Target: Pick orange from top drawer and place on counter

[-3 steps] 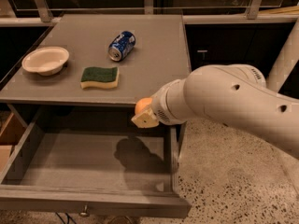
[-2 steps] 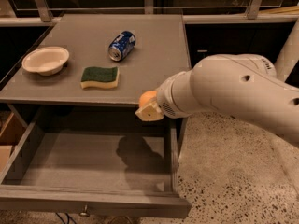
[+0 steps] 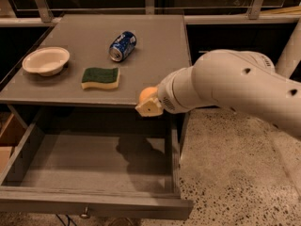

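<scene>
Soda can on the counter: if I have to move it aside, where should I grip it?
Probably across its mid-body, from above: the soda can lies on its side on the counter, ends pointing diagonally. The gripper holds the orange at the counter's front edge.

Thick white rounded arm [image 3: 235,88] w/ sm. dark holes, cream gripper [image 3: 148,105] at counter [image 3: 94,36] front edge

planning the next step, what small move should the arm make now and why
Probably lift the gripper slightly and carry it forward over the counter. It holds the orange right at the counter's front edge, above the open drawer, so the fruit is not yet over the top. There looks to be bare surface to the right of the sponge for setting it down.
</scene>
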Controlling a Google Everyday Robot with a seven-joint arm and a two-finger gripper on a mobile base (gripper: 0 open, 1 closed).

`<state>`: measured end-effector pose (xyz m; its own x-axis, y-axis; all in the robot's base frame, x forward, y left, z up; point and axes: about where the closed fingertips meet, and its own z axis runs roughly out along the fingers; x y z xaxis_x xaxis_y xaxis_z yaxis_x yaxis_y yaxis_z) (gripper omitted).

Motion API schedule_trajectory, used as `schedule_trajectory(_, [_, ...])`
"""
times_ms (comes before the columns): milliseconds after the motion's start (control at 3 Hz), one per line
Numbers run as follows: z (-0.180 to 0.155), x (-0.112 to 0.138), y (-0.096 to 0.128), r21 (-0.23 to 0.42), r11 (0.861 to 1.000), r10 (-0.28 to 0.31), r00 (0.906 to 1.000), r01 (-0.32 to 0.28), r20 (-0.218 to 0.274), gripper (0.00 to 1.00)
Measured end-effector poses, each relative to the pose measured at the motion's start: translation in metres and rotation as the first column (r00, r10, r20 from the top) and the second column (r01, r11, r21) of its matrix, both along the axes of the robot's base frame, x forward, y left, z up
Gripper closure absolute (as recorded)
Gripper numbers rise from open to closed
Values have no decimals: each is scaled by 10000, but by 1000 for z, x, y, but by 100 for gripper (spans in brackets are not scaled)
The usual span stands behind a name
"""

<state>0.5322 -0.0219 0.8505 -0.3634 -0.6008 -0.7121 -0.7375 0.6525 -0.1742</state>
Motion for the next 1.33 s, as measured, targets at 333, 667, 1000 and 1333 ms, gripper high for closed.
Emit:
schedule_trajectory(333, [2,19,10,586,9983,37,9995,-19,-307,100])
schedule_trajectory(667, [14,44,16,1137,9935,85,9991,-36,-426,100])
schedule_trajectory(1000, [15,44,16,1150,9934,83,9991,-34,-427,100])
schedule_trajectory(1333, [13,48,12,1260,9918,-125,9980,203,-625,100])
